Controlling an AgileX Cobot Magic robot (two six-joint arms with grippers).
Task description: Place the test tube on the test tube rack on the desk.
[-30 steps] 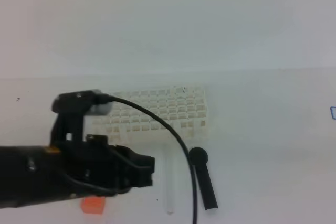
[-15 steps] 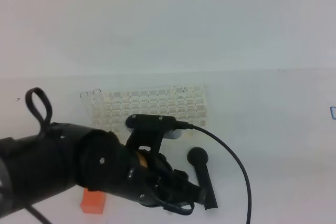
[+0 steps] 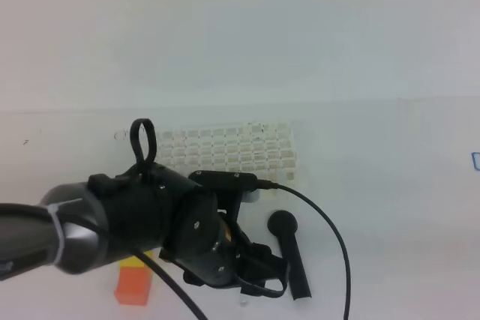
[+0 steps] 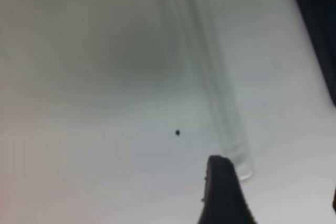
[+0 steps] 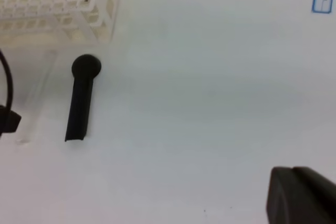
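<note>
Spreading wide since a second ago, the left pincer [image 4: 273, 192] has dropped over the test tube [image 4: 218, 98] lying on the surface [image 4: 79, 129], grasp pending.

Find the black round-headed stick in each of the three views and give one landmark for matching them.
Exterior high: black stick lies lower centre-right, round head toward the test tube rack, beside the left arm.
Left wrist: only a dark edge at the top right, probably the stick; cannot tell.
Right wrist: stick lies left of centre, head up.
Shared landmark: the rack's corner, just above the stick's head.
</note>
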